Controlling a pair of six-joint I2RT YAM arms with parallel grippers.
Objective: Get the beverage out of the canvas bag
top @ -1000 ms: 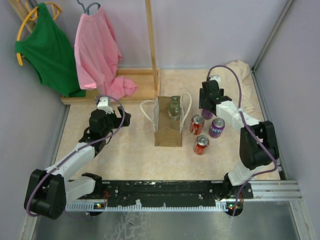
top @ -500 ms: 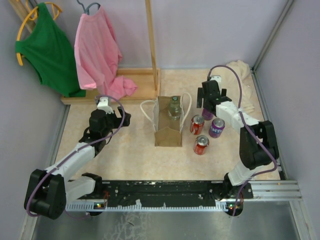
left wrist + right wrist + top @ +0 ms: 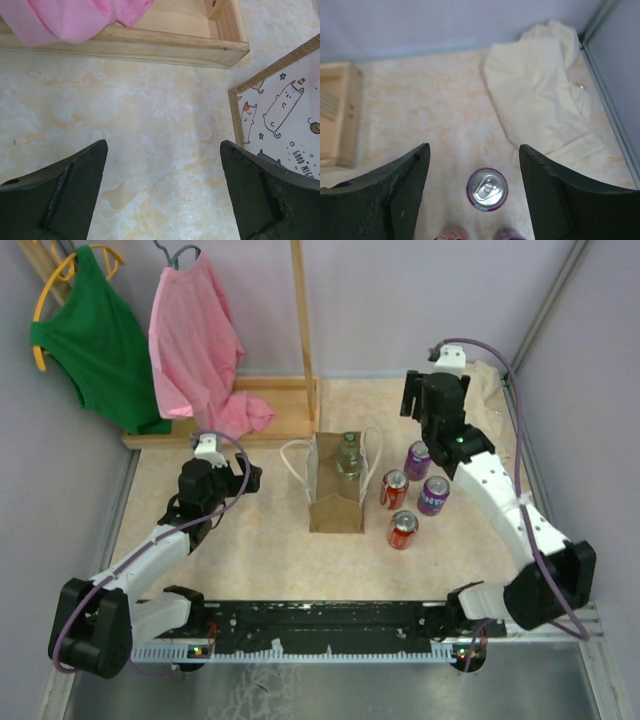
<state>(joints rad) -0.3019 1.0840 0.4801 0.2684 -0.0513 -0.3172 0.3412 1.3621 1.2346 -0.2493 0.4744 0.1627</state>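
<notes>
Right hand point(image 3: 472, 155) wide, empty: centre over bottle point(image 3: 348, 454), descend straight into canvas bag point(image 3: 335, 505), grip the neck.

Tan canvas bag point(image 3: 337, 502) with cartoon-cat print; purple can point(image 3: 487, 188); pink shirt point(image 3: 195, 345).

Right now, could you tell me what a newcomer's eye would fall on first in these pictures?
First, the brown bag mid-table with a bottle standing in it. Just to its right stand four cans, two red and two purple. At the far left hang a green shirt and a pink shirt.
</notes>
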